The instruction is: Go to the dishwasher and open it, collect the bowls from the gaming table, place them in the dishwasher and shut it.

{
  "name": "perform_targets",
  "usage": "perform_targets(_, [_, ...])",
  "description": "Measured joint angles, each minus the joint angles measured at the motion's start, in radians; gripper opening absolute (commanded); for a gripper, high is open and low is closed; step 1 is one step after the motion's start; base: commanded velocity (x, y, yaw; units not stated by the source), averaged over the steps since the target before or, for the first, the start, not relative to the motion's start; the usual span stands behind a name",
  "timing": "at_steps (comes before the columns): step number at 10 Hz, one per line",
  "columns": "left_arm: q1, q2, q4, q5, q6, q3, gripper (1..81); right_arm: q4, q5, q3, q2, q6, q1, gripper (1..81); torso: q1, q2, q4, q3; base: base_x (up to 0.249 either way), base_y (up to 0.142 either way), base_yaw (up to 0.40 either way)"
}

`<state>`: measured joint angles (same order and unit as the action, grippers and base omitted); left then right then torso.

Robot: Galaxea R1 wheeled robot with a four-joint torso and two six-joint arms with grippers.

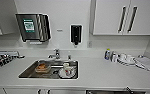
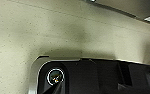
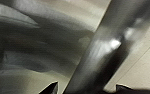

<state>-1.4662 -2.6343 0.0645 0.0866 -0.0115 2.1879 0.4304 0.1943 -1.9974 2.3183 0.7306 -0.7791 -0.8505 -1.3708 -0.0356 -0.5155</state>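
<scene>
No writing can be read anywhere; the wall-mounted dispenser (image 1: 32,27) above the sink (image 1: 31,71) carries a small green-and-white panel whose label is too blurred to make out. Right of it on the wall hangs a black soap dispenser (image 1: 76,33). The sink holds a plate with a mug (image 1: 66,71) and an orange-filled container (image 1: 43,67). Right of the sink the white counter (image 1: 98,72) lies open up to a bottle (image 1: 107,54) and cups (image 1: 122,57). The dishwasher (image 1: 108,92) shows as a dark strip under the counter edge, below and right of the sink. In the right wrist view a steel bar (image 3: 103,50) runs close across the grey front; the state of either gripper's fingers cannot be told.
</scene>
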Motion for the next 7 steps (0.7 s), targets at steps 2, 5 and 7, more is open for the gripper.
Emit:
perform_targets(2, [0.000,-0.001,0.000,0.000,0.000,0.004,81.1,0.000,-0.007,0.000,-0.010,-0.010,-0.004,81.1,0.000,0.000,0.000,0.000,0.000,0.000,0.000])
perform_targets(5, [0.000,0.000,0.000,0.000,0.000,0.006,81.1,0.000,-0.040,0.007,-0.014,-0.052,-0.016,81.1,0.000,0.000,-0.001,0.000,0.000,0.000,0.000])
perform_targets(7, [0.000,0.000,0.000,0.000,0.000,0.006,81.1,0.000,-0.048,0.011,-0.017,-0.075,-0.019,81.1,0.000,0.000,-0.001,0.000,0.000,0.000,0.000])
